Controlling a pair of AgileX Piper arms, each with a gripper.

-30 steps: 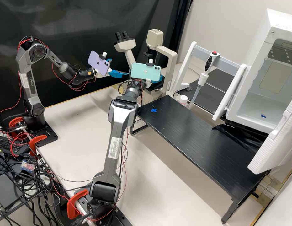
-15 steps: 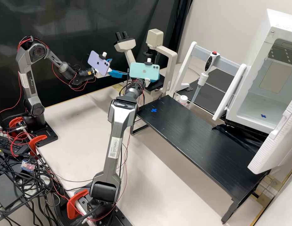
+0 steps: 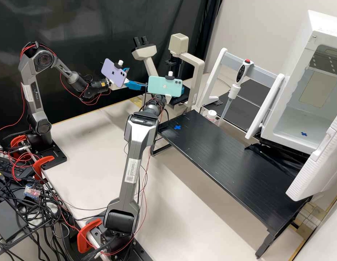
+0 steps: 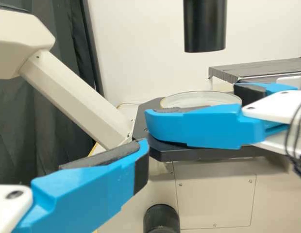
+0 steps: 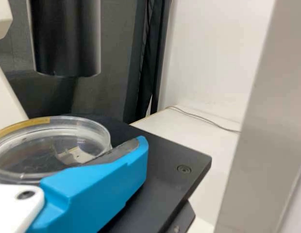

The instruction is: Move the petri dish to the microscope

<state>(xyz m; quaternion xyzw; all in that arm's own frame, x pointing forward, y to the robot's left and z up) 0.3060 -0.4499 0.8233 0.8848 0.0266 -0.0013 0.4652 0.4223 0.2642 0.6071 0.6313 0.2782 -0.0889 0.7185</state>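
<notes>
While black curtain (image 3: pixel 74 32) hangs beside pale wall (image 3: pixel 255 32), microscope (image 3: pixel 144 53) stands on whitish counter (image 3: pixel 92 145). Right hand (image 3: pixel 168 98), spread wide, has shifted slightly towards left hand (image 3: pixel 138 77), also wide. Right wrist view details clear petri dish (image 5: pixel 48 145) on microscope's black stage (image 5: pixel 162 170), blue finger (image 5: pixel 97 189) beside it.

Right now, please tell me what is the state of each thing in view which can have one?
Petri dish, lying on the black stage; lid unclear
Right end effector, open, by the dish
Left end effector, open
White cabinet, door open
Pipette, tip down, slightly tilted
Microscope, on or off unclear
</notes>
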